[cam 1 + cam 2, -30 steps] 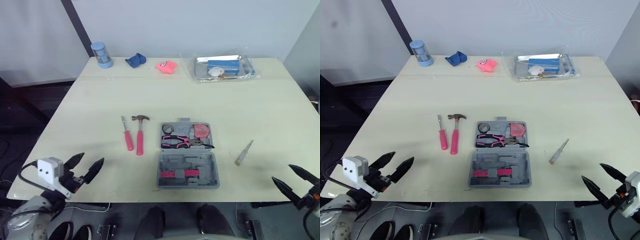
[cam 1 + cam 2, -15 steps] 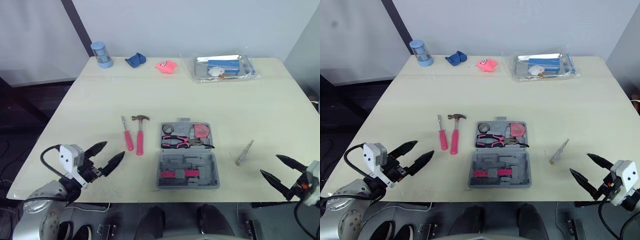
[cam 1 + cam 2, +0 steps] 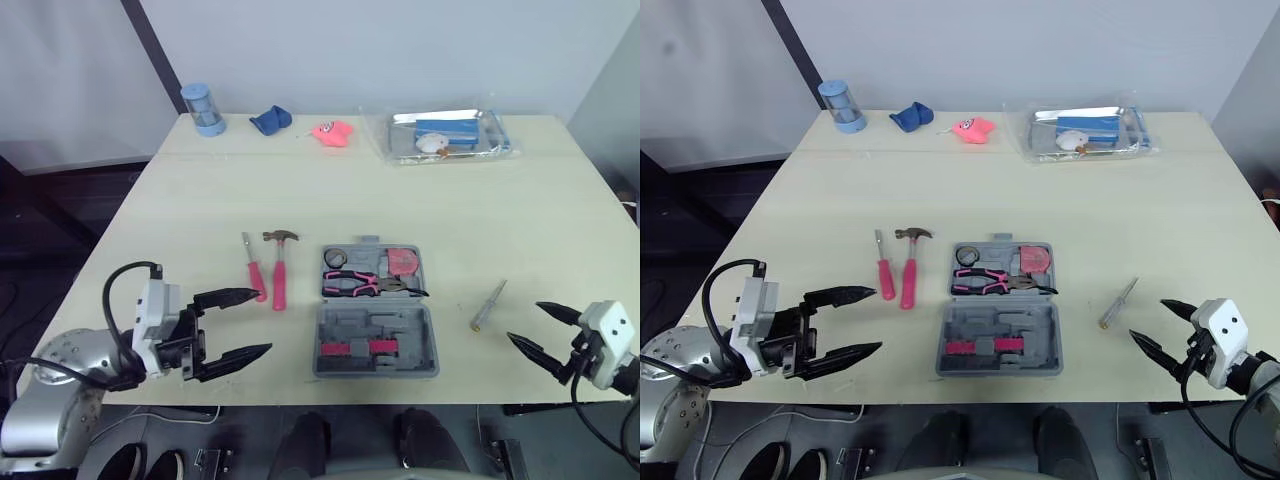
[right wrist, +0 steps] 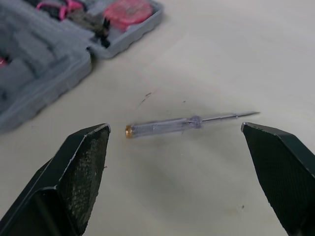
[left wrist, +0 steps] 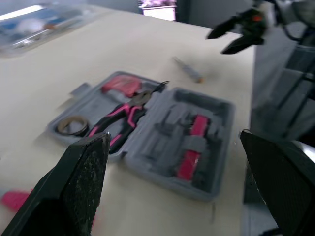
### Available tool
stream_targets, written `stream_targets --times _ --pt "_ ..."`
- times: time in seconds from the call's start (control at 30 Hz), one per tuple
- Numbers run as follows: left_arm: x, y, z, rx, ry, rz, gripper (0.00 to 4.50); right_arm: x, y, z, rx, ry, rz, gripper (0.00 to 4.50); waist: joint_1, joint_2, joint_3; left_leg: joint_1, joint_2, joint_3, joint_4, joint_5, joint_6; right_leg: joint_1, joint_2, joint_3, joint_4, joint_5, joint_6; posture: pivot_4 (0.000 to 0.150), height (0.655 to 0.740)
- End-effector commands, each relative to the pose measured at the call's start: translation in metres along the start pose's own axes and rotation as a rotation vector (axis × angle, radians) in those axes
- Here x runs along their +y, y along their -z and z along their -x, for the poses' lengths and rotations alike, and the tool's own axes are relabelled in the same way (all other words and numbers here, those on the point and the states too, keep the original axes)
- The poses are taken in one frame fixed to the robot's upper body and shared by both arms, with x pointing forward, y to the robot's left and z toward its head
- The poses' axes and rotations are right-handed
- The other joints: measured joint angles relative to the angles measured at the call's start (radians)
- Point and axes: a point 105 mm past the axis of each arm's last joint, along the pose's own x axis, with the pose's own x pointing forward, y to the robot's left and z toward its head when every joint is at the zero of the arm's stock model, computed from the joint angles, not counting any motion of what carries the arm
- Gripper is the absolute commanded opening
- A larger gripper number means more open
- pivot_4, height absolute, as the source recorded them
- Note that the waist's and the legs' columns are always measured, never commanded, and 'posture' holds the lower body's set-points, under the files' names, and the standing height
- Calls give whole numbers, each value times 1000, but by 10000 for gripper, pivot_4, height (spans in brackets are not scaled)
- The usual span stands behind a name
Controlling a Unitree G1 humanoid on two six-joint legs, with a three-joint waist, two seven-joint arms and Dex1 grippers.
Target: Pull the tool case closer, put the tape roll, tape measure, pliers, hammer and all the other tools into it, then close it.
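Right wrist view is showing the clear screwdriver (image 4: 182, 124) lying on the tabletop (image 4: 231, 54) beside the open tool case (image 4: 44, 54), brass cap toward it, tip pointing away; left jaws and right jaws are gaping wide.

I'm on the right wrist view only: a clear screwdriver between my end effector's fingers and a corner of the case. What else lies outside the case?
Observer: A hammer and a pink-handled screwdriver, side by side on the table, left of the tool case.
Operator: Is the tape roll packed?
Observer: Yes. The tape roll sits in the far left corner of the case, beside the pliers.
Operator: And the left end effector?
Observer: The left end effector is open and empty, over the table near its front edge, just short of those two pink handles.
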Motion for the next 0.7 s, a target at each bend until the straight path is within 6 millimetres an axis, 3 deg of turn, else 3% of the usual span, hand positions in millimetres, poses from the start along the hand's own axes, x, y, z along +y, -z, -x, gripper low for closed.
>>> stream_targets --times 0.03,0.2,0.6,0.7 --pt "-2 -8 4 6 96 -50 44413 2 0 -3 59 -147 156 45000 0 0 0 0 0 0 0 0 0 0 0 0 0 0 0 1500 7400" --pt "4 -7 9 11 137 -87 44413 -9 -2 -9 111 -290 274 45000 -1 0 1 0 0 0 0 0 0 0 0 0 0 0 0 1500 7400" --pt "4 -16 -9 -30 153 -103 44413 -30 -20 -37 220 -480 479 45000 -1 3 5 -1 0 -1 1 0 0 0 0 -1 0 0 0 1500 7400" --pt "7 -19 -10 -43 142 -104 44413 -34 -32 -50 230 -533 535 45000 -2 3 5 -1 0 -1 1 0 0 0 0 -1 0 0 0 1500 7400"
